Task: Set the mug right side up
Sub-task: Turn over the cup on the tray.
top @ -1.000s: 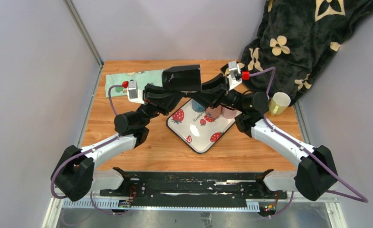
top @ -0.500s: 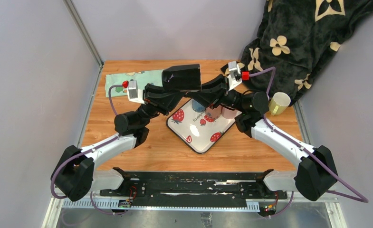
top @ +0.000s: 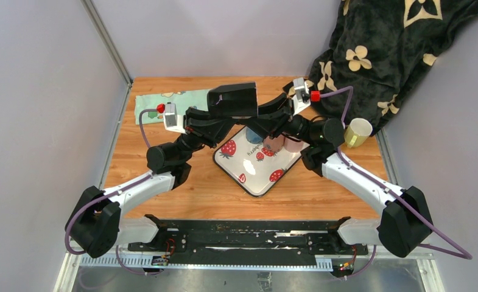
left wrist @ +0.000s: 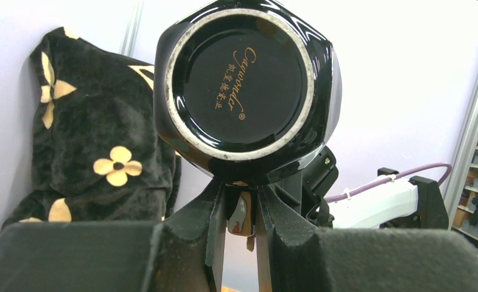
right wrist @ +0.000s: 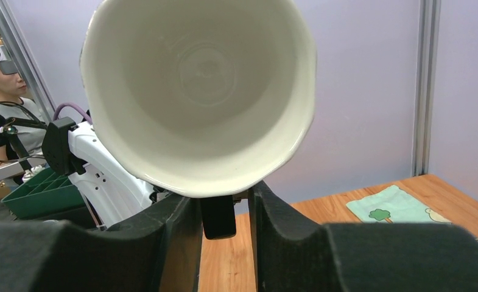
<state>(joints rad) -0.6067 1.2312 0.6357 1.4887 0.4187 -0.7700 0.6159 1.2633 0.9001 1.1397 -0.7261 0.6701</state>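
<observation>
Mug (left wrist: 242, 79) hides only the fingertips of the left tool (left wrist: 240, 204), which seemingly grips it.

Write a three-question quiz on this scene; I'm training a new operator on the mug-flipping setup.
1. Multiple choice: which part of the glossy black ceramic mug squarely faces the left wrist camera? A) its base with gold lettering B) its open mouth C) a printed side
2. True or false: the mug is held in the air on its side, off the white strawberry-print tray.
3. Short answer: what colour is the mug's inside?

Key: 1 A; 2 true; 3 white.
</observation>
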